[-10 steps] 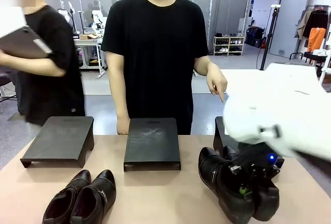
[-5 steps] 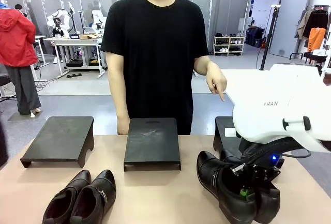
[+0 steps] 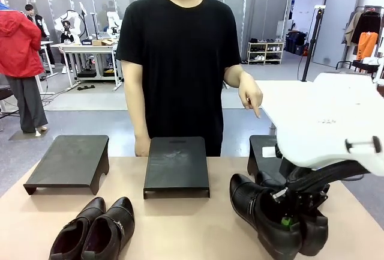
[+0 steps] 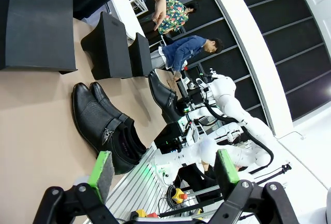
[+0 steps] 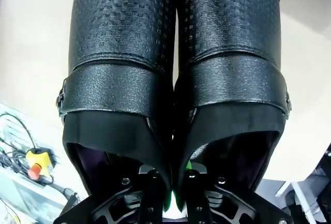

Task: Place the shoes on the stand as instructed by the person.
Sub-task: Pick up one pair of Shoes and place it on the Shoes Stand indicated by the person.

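Two pairs of black shoes are on my side of the table. One pair with a silver buckle strap point(image 3: 96, 233) point(image 4: 103, 125) lies at the front left. My right gripper point(image 3: 289, 219) point(image 5: 168, 195) is shut on the other pair point(image 3: 267, 215) point(image 5: 124, 53), pinching the two inner heel walls together. Three black stands sit along the far edge: left point(image 3: 72, 159), middle point(image 3: 177, 164), and right point(image 3: 261, 151), which my right arm partly hides. The person point(image 3: 180, 62) points a hand point(image 3: 252, 99) down towards the right stand. My left gripper point(image 4: 163, 169) hangs open above the table, holding nothing.
The bare tan tabletop point(image 3: 180, 224) lies between the two pairs. My white right arm point(image 3: 324, 122) covers the right side of the table. A person in a red jacket point(image 3: 21, 62) stands far back on the left.
My right arm's white link has moved slightly to the right, and the held pair has shifted slightly. A passer-by at the left has gone. The pointing hand has stayed put.
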{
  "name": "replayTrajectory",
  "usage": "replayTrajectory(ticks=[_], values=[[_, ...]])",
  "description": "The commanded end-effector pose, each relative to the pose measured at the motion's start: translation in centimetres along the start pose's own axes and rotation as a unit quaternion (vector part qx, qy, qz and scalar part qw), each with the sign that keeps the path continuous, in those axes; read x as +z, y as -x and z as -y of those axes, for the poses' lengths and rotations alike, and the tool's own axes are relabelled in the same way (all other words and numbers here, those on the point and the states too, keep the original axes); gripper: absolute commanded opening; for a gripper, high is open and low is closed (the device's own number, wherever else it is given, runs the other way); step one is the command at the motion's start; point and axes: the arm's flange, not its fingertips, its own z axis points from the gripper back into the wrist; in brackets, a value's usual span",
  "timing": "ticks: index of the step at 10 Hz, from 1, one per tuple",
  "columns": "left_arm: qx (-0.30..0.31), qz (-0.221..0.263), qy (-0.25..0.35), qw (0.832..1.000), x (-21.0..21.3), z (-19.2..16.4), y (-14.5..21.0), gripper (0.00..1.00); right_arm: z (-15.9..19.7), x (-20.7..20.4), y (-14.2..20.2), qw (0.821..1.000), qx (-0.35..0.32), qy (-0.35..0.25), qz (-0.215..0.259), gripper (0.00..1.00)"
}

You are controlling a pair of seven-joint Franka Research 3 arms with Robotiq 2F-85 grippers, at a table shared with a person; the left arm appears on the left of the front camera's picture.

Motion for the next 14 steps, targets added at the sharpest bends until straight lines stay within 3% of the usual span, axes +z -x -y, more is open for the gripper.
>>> replayTrajectory(ticks=[1, 8, 14], values=[[-0.007, 0.002, 0.006, 1.000, 0.1, 0.3, 0.1, 1.00, 1.3, 2.5, -0.9, 0.999, -0.003, 0.014, 0.036, 0.10], [-0.007, 0.002, 0.006, 1.000, 0.1, 0.3, 0.1, 1.00, 8.1, 8.6, -6.8, 0.997, -0.013, 0.055, 0.059, 0.10], [-0.007, 0.002, 0.006, 1.000, 0.1, 0.3, 0.1, 1.00, 10.5, 9.4, -13.8, 0.993, -0.054, 0.055, 0.088, 0.10]])
